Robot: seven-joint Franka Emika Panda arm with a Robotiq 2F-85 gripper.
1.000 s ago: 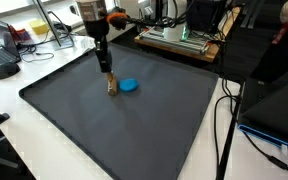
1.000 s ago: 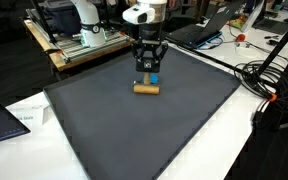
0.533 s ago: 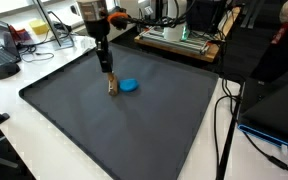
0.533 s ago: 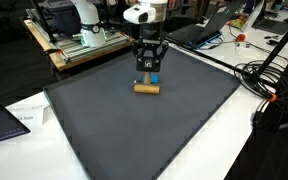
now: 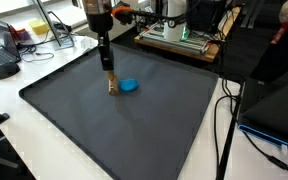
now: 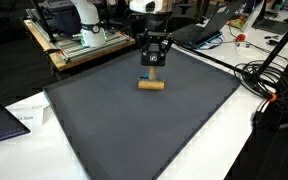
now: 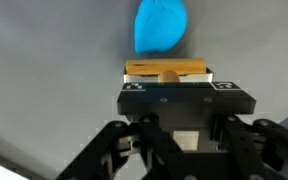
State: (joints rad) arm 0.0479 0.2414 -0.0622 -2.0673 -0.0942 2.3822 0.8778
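Wrist view: pincer (image 7: 169, 76) on wooden dowel (image 7: 144, 69), blue disc (image 7: 161, 27) just beyond.

Dark grey mat (image 5: 124, 130) over white table (image 5: 4, 105); black cables (image 5: 224, 120) right; cluttered workbenches (image 5: 179, 35) far.

- In an exterior view the camera stood high off one corner of the dark mat (image 5: 114, 125), looking obliquely down.
- In an exterior view it faced the arm (image 6: 147, 8) from across the mat (image 6: 134, 125) (both shared the mat and wooden block (image 6: 151, 84)).
- The wrist view sat close, straight above the hand (image 7: 167, 80).
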